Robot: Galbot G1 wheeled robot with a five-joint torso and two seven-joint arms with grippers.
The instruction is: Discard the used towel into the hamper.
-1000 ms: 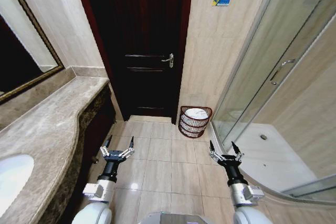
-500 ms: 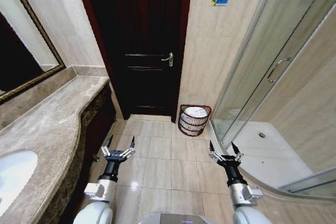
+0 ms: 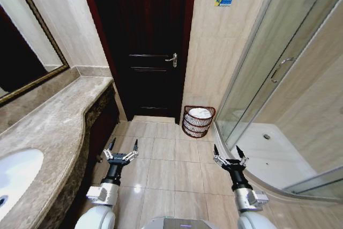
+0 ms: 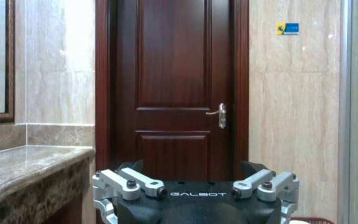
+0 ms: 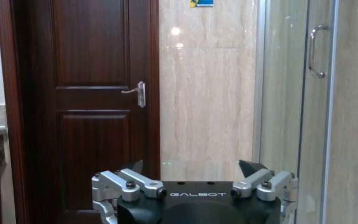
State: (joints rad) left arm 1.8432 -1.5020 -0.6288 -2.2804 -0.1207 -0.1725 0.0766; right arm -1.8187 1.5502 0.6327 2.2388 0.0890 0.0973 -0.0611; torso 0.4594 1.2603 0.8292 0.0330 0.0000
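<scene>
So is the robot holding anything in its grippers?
No, nothing is held. The left gripper and right gripper are both open and empty above the floor.

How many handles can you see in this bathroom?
2. A door handle on the dark wooden door, and a long bar handle on the glass shower door to the right. Others may be hidden outside the picture.

One hamper (image 3: 199,121), one towel (image 3: 200,113), two doors (image 3: 147,41), two end effectors (image 3: 123,146) (image 3: 230,150).
</scene>
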